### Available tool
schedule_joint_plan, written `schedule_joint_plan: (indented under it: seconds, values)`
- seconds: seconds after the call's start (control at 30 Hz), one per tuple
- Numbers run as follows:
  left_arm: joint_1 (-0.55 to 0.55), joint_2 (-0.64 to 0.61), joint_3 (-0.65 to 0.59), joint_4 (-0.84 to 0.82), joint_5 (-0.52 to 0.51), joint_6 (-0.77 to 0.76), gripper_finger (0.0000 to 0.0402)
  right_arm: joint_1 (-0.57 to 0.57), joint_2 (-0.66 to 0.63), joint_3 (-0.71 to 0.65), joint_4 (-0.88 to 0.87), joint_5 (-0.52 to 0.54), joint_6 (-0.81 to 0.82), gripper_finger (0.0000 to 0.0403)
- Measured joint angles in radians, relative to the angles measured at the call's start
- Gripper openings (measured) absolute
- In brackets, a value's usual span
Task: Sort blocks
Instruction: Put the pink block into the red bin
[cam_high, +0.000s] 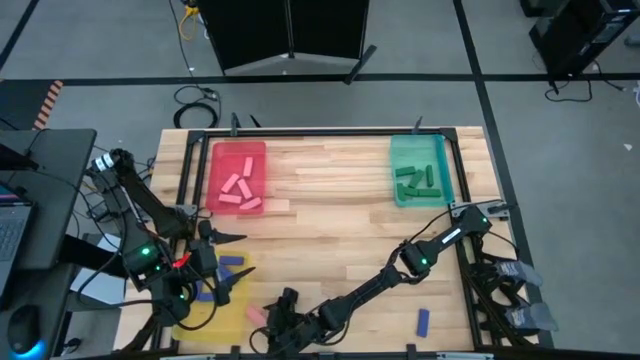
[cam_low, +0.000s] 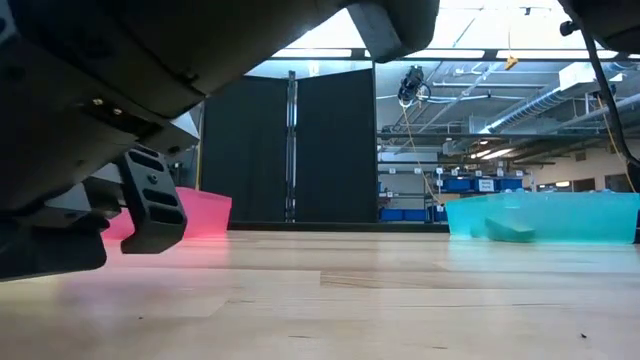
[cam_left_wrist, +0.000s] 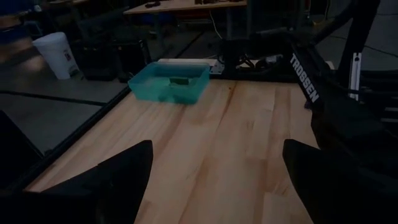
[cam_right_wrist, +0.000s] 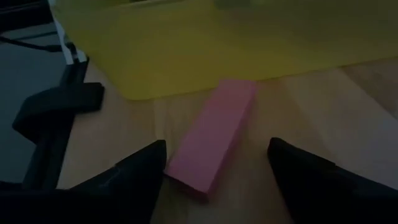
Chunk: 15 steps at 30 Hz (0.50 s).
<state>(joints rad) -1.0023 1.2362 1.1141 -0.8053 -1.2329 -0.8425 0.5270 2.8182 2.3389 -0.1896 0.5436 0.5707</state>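
Here the right pincer (cam_right_wrist: 214, 180) is down low, open and empty, at a pink block (cam_right_wrist: 211, 140) lying on the table (cam_right_wrist: 323, 106) beside the yellow tray (cam_right_wrist: 186, 50); best to straddle its narrow width, then close; the left pincer (cam_left_wrist: 214, 180) waits open, empty, over that tray.

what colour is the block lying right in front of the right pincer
Pink. The block shows best in the right wrist view, beside the yellow tray.

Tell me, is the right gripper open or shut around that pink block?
Open. The right gripper's fingers stand apart either side of the pink block, which lies flat on the table.
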Motion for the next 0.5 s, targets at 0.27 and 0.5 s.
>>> schedule_joint_plan:
  seconds: [0.27,0.5]
  values:
    - [0.0,0.0,0.0,0.001,0.0,0.0,0.0367,-0.005,-0.003,0.0,-0.08,0.01,-0.059,0.0231]
    - [0.0,0.0,0.0,0.001,0.001,-0.004,0.0367,-0.006,-0.002,-0.001,-0.099,-0.002,-0.145,0.0169]
